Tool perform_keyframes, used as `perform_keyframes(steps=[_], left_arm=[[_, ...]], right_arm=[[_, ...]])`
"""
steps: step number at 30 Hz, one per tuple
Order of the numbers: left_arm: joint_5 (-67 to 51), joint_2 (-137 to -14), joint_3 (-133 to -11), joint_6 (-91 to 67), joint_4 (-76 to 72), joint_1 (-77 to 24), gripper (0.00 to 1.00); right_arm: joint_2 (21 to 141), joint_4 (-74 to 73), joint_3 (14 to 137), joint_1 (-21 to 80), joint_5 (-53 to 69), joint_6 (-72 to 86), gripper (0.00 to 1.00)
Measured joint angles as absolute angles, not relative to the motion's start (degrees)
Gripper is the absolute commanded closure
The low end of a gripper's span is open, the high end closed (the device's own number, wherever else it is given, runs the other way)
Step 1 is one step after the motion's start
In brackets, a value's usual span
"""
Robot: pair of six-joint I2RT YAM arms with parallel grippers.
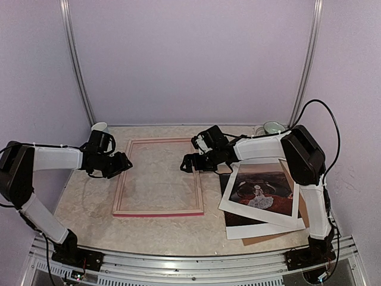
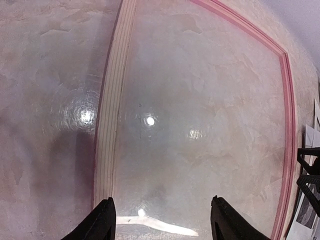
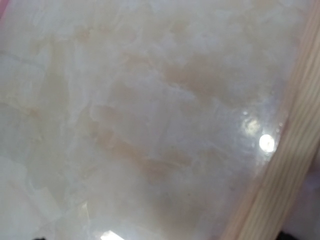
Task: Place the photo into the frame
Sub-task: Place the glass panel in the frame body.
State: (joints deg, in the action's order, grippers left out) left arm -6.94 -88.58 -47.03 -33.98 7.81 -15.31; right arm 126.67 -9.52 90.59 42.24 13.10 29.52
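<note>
The pink frame (image 1: 158,212) lies flat, pale back up, mid-tabletop (image 1: 89,208). The photo (image 1: 262,189) rests to its right atop a dark print and a brown sheet. The left gripper (image 2: 162,212) has its jaws spread and empty; the right gripper (image 1: 189,162) is wide open and empty. The print looks light, floppy and crease-prone, and is best pinched by its white border.

The top camera looks down from behind the counter's (image 1: 83,208) near edge; both wrist cameras face down, close over the frame (image 1: 158,211) all views share.

Soft, even overhead light. Bright glare spots glint on the glossy surface (image 2: 60,60) in both wrist views; the left bends at its edges, the right is blurred.
</note>
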Motion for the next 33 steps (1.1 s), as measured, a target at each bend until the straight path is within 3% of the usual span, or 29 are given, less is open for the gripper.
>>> perform_keyframes(steps=[10, 24, 33], left_arm=[[-5.76, -88.53, -47.09, -33.19, 8.4, -15.49, 0.19], [-7.44, -88.92, -52.97, -32.14, 9.21, -17.58, 0.23], [-7.03, -97.47, -55.77, -32.6, 11.09, -17.87, 0.25]], right_arm=[[126.67, -9.13, 90.35, 42.24, 12.82, 29.63, 0.01], [126.52, -10.48, 90.7, 42.28, 7.86, 26.68, 0.01], [126.52, -10.46, 90.7, 42.5, 7.9, 26.68, 0.01]])
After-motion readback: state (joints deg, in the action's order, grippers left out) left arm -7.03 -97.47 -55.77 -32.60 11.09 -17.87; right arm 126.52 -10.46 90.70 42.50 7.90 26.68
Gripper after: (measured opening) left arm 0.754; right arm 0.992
